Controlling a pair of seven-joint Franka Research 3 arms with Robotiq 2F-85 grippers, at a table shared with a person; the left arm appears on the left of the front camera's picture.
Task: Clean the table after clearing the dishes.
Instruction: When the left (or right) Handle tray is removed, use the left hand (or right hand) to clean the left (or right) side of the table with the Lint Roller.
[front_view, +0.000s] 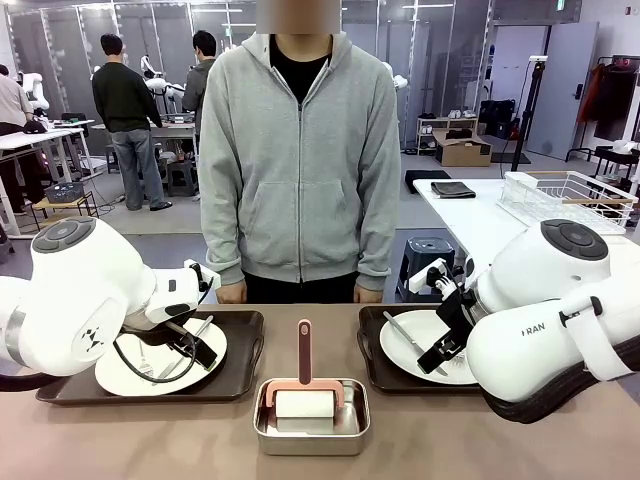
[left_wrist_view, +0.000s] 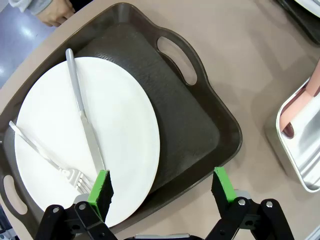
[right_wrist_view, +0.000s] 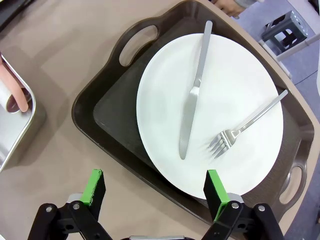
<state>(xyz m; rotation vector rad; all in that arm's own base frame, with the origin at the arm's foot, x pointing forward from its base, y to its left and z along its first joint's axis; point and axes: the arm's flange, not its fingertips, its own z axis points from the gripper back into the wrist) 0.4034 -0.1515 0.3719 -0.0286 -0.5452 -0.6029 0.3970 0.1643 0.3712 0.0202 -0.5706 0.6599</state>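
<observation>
Two white plates lie on dark brown handled trays on the tan table (front_view: 150, 440). In the left wrist view, the left plate (left_wrist_view: 115, 100) carries a knife (left_wrist_view: 82, 112) and a fork (left_wrist_view: 45, 157) on its tray (left_wrist_view: 200, 125). My left gripper (left_wrist_view: 162, 187) hovers open over that tray's near edge, one pad above the plate's rim. The right plate (right_wrist_view: 235, 85) holds a knife (right_wrist_view: 192, 95) and a fork (right_wrist_view: 247, 122) on its tray (right_wrist_view: 115, 110). My right gripper (right_wrist_view: 155, 187) hangs open above the tray's near edge. In the front view both grippers (front_view: 198, 348) (front_view: 440, 352) sit over their trays.
A small square steel pan (front_view: 311, 430) with a pink-handled white roller (front_view: 305, 400) stands between the trays near the front edge. A person in a grey hoodie (front_view: 300, 160) stands at the far side, hands at the table edge. A white side table with a wire rack (front_view: 568, 198) is at back right.
</observation>
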